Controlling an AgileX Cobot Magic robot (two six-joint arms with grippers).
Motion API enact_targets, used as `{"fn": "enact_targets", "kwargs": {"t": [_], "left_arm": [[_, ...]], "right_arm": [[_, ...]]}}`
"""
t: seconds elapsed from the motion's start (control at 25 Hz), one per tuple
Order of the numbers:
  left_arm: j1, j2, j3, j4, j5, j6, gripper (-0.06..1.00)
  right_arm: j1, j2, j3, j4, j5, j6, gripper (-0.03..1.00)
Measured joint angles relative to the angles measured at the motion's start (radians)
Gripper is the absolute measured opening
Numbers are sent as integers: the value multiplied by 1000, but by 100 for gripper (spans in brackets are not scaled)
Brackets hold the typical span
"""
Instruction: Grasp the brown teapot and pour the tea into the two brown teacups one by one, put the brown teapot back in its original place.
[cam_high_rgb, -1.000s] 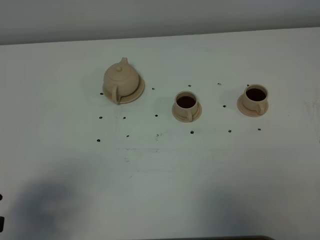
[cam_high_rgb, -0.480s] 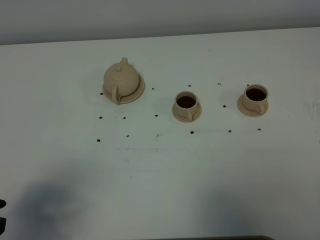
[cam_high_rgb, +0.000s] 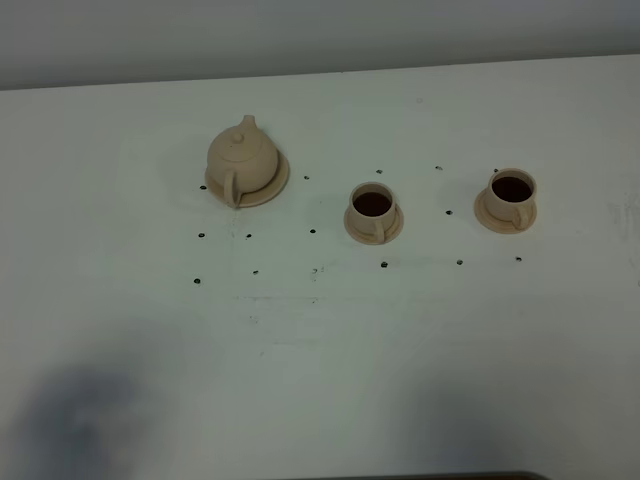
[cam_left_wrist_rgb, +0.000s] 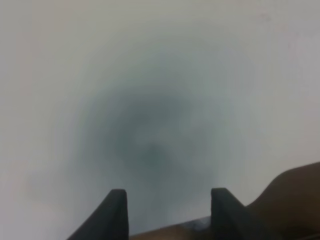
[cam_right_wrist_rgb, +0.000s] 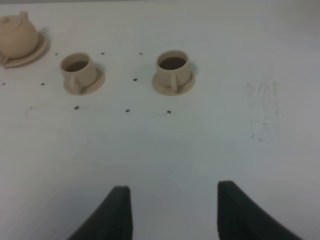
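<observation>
1. Left hand is hanging spread and empty over bare counter; right hand likewise.
2. Brown teapot is sitting on its saucer, at 9 o'clock from both dark-filled teacups.
3. Avoid disturbing anything while parking.

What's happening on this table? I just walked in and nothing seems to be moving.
Nothing is being handled. The pale tan round-bellied teapot sits on its wide tan saucer, and both small tan cylindrical teacups, each on its own saucer, hold dark tea. The left gripper and right gripper are open and empty, away from the tea set.
</observation>
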Motion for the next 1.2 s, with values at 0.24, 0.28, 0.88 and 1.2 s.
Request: {"fn": "enact_targets", "kwargs": {"t": [0.24, 0.28, 0.88, 1.2], "left_arm": [[121, -71, 0, 0, 0, 0, 40], [141, -83, 0, 0, 0, 2, 40], [258, -287, 0, 1, -1, 2, 40], [261, -388, 0, 15, 0, 2, 40]], "right_arm": [[0, 0, 0, 0, 0, 0, 41], [0, 0, 0, 0, 0, 0, 41], [0, 0, 0, 0, 0, 0, 41], [0, 0, 0, 0, 0, 0, 41]]}}
